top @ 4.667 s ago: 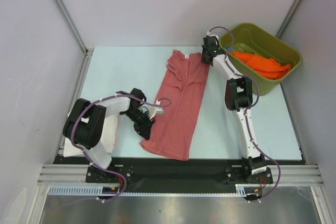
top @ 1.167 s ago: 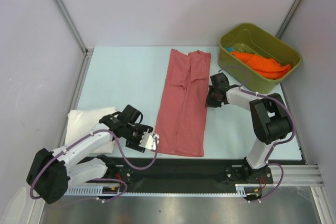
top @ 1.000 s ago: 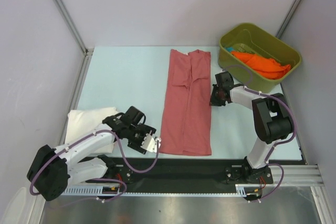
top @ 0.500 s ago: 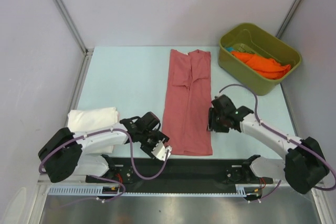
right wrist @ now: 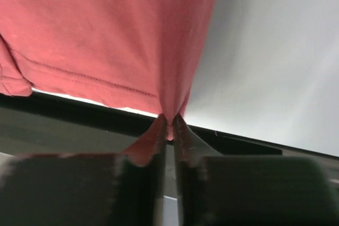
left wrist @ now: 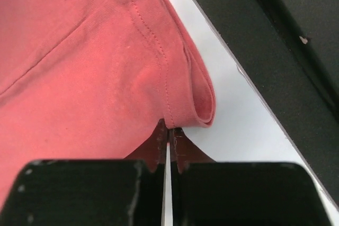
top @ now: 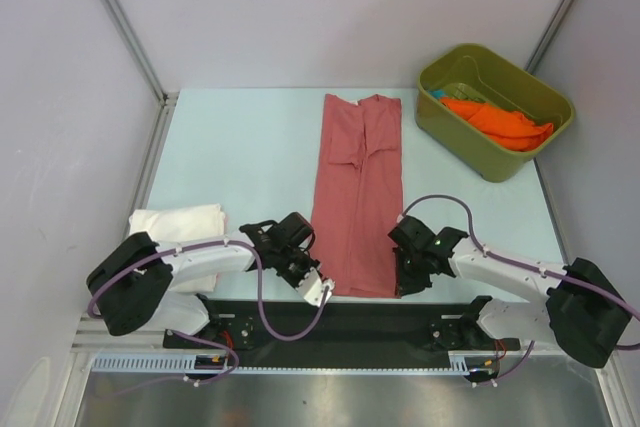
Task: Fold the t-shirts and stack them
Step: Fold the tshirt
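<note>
The salmon-red shirt [top: 358, 187] lay on the worktop [top: 240, 157] as a long narrow strip. Its long axis ran straight away from the arm bases, with the collar at the far end and the hem [top: 360, 287] beside the near edge.

Both pincers sat at that near end, one at each corner. The left pincer [top: 320, 285] was at the hem's left corner and the right pincer [top: 402, 285] at its right corner, so neither arm was nearer than the other. Each arm was folded low and reached inward across the front of the worktop, its forearm close to the surface.

In the left wrist view the fingers [left wrist: 183, 157] were pressed together on the hem's folded corner. In the right wrist view the fingers [right wrist: 151, 136] likewise nipped a small peak of red cloth. From each pincer the rest of the shirt stretched away towards the far side.

The next move probably carries the hem along the long axis towards the collar. That would need both corners to travel level and at the same pace.

A folded white shirt [top: 178, 222] lay well to the left. An orange shirt [top: 495, 119] sat in the green bin [top: 470, 152] at the far right.
</note>
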`<state>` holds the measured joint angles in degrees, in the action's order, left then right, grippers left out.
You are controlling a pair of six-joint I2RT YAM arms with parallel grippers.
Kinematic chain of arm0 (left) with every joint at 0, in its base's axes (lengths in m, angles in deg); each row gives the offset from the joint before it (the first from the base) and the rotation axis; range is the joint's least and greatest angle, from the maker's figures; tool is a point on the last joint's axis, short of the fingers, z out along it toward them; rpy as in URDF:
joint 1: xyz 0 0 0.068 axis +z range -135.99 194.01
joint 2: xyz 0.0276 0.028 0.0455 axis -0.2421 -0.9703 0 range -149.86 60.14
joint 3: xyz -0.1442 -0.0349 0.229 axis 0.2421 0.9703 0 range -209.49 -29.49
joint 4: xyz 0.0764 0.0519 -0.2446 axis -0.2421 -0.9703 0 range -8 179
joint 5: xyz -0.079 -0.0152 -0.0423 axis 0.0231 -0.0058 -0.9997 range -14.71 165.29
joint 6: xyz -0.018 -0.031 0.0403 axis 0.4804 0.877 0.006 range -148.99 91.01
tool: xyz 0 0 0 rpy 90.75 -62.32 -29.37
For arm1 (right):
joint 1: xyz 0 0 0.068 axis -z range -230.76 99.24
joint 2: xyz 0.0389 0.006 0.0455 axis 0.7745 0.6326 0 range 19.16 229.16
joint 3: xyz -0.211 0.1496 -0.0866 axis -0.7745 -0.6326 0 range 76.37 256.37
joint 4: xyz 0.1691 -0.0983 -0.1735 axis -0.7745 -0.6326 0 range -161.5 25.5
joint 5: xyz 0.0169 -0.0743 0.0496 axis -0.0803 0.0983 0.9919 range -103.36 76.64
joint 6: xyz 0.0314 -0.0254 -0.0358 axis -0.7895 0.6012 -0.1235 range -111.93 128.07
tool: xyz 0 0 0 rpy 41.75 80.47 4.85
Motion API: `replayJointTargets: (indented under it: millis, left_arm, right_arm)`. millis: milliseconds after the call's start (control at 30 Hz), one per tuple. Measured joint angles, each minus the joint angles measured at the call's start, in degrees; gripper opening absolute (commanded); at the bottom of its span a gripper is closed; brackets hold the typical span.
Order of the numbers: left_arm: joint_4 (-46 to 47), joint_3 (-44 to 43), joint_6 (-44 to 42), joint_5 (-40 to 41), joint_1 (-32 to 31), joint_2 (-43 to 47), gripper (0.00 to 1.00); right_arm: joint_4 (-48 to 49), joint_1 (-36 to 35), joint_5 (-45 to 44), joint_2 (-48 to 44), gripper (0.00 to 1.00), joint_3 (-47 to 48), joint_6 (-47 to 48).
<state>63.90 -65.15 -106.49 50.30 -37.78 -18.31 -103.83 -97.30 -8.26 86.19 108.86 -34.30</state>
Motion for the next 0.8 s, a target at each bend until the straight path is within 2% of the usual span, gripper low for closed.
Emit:
replayJointTargets:
  millis: [133, 233, 333, 467, 633, 800]
  left_arm:
    - [-0.5, -0.8, 5.1, 0.5, 0.3, 0.0, 0.00]
    - [-2.2, -4.6, 10.9, -0.3, 3.6, -0.3, 0.00]
    - [-3.7, -13.1, 15.8, -2.1, 9.7, -3.0, 0.00]
    - [-5.7, -27.4, 20.8, -4.2, 16.6, -11.3, 0.00]
    - [-9.3, -46.0, 28.2, -5.6, 22.9, -26.3, 0.00]
    - [-9.8, -54.9, 34.4, -3.8, 25.9, -35.9, 0.00]
  right_arm:
    - [0.5, 2.0, 2.7, 0.4, 0.00, 0.0, 0.7]
    - [-0.9, 7.8, 4.5, 0.9, 0.00, 2.5, 2.5]
    - [-1.7, 16.1, 5.4, 2.6, 0.00, 8.8, 5.7]
    - [0.9, 24.6, 5.1, 9.1, 0.00, 18.6, 10.1]
    - [6.8, 29.9, 4.5, 21.1, 0.00, 28.5, 13.6]
    - [12.7, 32.7, 3.9, 31.7, 0.00, 36.6, 15.2]
